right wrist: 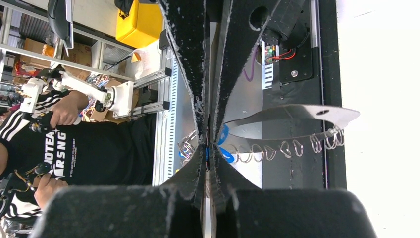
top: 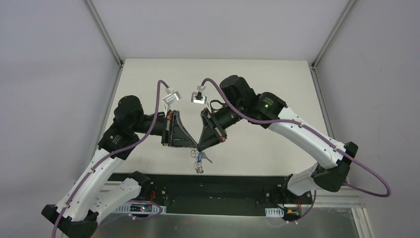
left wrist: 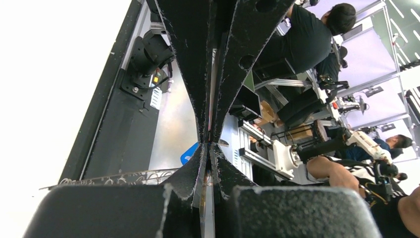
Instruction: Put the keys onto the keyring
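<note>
Nearest the lens, my left pincer (left wrist: 207, 148) is clenched, its black fingers (left wrist: 184, 174) pressed flat together with only a sliver of light between them. The ring (left wrist: 119, 176) runs in from their left as a scalloped line of wire loops and vanishes behind them, so I cannot tell whether I truly pinch the wire. My right pincer (right wrist: 208, 148) meets it tip to tip and is clenched too. I judge it is grasping the ring, since loops show on both sides of its fingers at the height of the tips. The key (right wrist: 224, 134) sits right at that meeting point: blue shows tight against the right pincer's tips on either side. What looks like its pale flat blade, with a hole near the end, reaches away to their right, its long axis nearly along the row of loops just beside it. From above, ring and key hang just under the joined tips. Both pincers are at the key, the right one closer. As I see it, the coming move is my right pincer opening to let go
</note>
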Available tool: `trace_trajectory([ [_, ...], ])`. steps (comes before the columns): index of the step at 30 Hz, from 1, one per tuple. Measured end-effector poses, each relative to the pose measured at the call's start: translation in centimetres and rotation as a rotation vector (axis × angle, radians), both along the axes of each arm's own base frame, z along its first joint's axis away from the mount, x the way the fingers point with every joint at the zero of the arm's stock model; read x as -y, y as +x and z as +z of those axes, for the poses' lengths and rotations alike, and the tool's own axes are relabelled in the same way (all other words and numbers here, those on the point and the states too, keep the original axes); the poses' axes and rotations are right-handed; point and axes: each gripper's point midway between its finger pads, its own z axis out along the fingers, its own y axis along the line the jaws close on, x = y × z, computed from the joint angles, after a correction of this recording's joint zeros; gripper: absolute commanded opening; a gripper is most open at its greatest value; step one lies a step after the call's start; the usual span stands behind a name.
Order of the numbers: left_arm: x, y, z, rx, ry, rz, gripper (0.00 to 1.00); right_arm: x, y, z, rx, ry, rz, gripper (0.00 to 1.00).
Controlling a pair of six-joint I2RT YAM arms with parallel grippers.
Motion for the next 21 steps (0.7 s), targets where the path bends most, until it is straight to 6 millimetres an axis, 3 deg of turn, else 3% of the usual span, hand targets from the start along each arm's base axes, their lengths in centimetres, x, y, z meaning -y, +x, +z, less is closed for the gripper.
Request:
trace_trajectory([
  [2, -0.1, 0.0, 0.0, 0.022, -0.003, 0.004, 0.0, 0.0, 0.1, -0.1, 0.005, -0.003, -0.008, 0.0],
  [7, -0.5, 0.0, 0.3, 0.12, -0.018, 0.045, 0.0, -0.2, 0.8, 0.2, 0.047, 0.007, -0.046, 0.34],
  [9, -0.7, -0.4, 0.8, 0.165, -0.033, 0.053, 0.0, 0.0, 1.0, 0.5, 0.073, 0.02, -0.068, 0.41],
  [16, -1.3, -1.2, 2.7, 0.281, -0.101, 0.064, 0.0, 1.4, 0.8, 2.5, 0.176, 0.091, -0.133, 0.44],
  [21, -1.4, -1.3, 4.3, 0.363, -0.156, 0.075, 0.0, 1.6, -0.4, 4.0, 0.274, 0.159, -0.127, 0.45],
])
